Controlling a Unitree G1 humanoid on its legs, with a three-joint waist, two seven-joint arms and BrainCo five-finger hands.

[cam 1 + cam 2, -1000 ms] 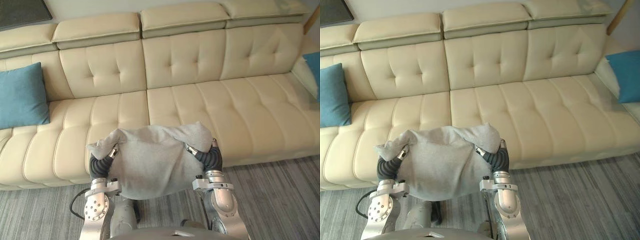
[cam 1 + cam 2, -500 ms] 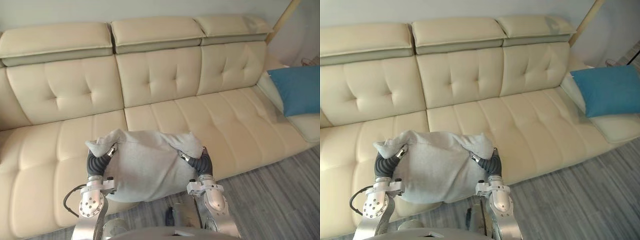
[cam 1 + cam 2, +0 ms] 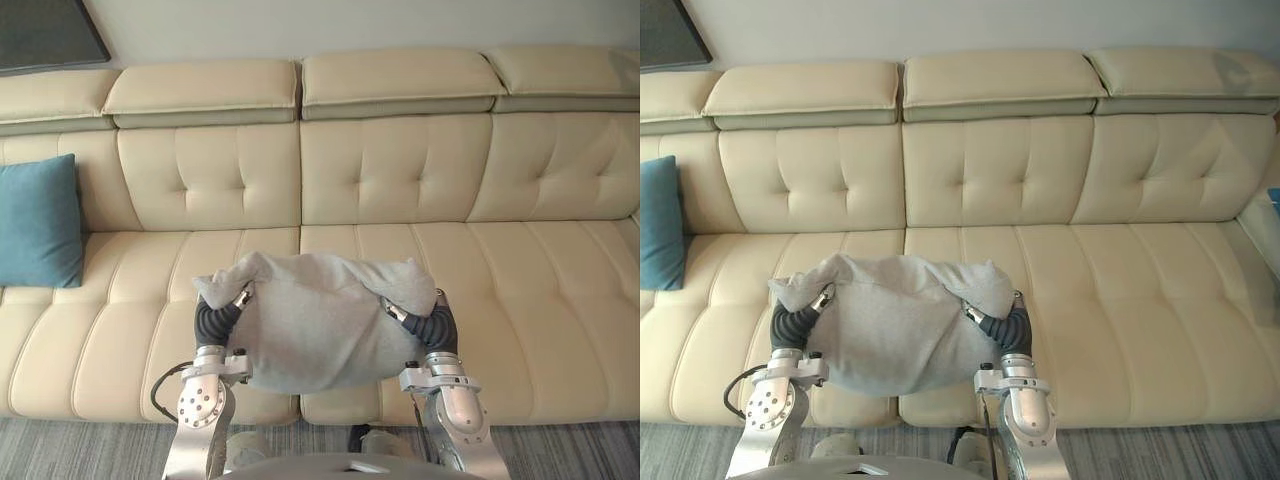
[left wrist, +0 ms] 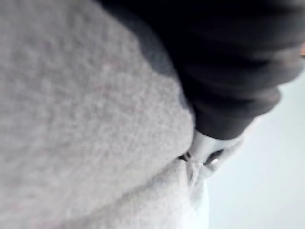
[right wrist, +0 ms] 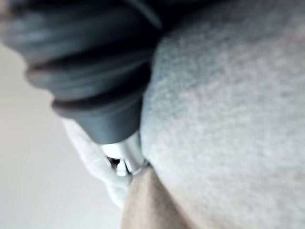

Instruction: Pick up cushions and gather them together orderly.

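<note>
1. Between the fingers of both hands: a grey cushion (image 3: pixel 315 330), taken at its two ends and held crosswise, level, in front of the cream sofa (image 3: pixel 400 190).
2. At the cushion's left end: the left hand (image 3: pixel 214 322), dark ribbed cover bent upward into the cloth, one cushion corner folded over it.
3. At the cushion's right end: the right hand (image 3: pixel 433 326), cover arched up the same way, another corner draped above it.
4. Spread of the fingers, wide or curled: impossible to tell on either side, buried as they are in the grey cloth; just a bit of silver at the edge of each cover in the wrist views.
5. Tight against each cover in those close views: soft grey fabric, bulging around the wrist.
6. Beyond the fingers: the sofa's long seat, tufted backrest and padded headrests, running out past both hands.
7. Well out to the side of the left hand's fingers, at the sofa's left end: a blue cushion (image 3: pixel 38 222), upright on the seat against the backrest, well apart from the grey one.
8. Higher still beyond that, on the pale wall (image 3: pixel 300 25): a dark panel (image 3: pixel 45 30).
9. Nearer than the fingers, under both wrists: striped grey floor (image 3: pixel 570 450) along the sofa's front.
</note>
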